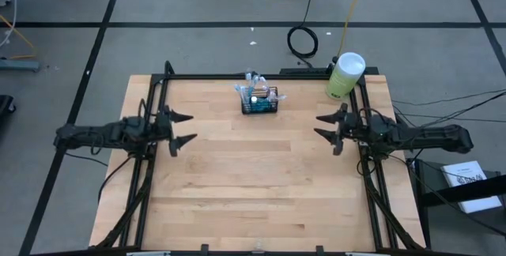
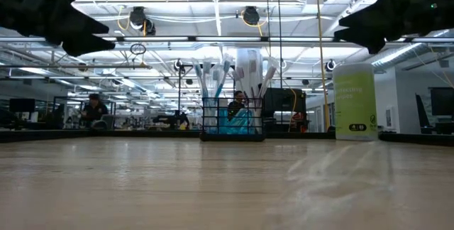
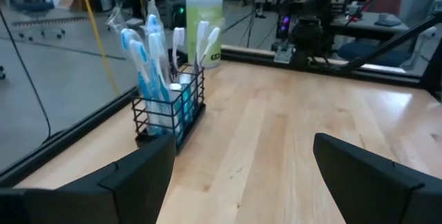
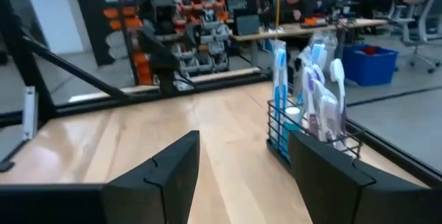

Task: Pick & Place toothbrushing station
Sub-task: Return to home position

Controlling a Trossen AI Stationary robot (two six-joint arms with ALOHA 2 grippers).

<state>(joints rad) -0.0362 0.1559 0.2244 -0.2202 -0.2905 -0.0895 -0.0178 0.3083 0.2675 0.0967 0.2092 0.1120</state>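
Observation:
The toothbrushing station [image 1: 260,101] is a small black wire-mesh basket holding several blue and white toothbrushes. It stands on its base on the wooden table near the far edge, and shows in the low view [image 2: 233,118], the left wrist view [image 3: 169,106] and the right wrist view [image 4: 307,137]. My left gripper [image 1: 183,129] is open above the table's left side, well clear of the basket. My right gripper [image 1: 326,127] is open above the table's right side, also clear of it.
A tall pale-green cylinder with a white lid [image 1: 345,76] stands at the table's far right corner. A black frame [image 1: 158,90] runs along the table's edges. People and workbenches show in the room behind [image 2: 92,109].

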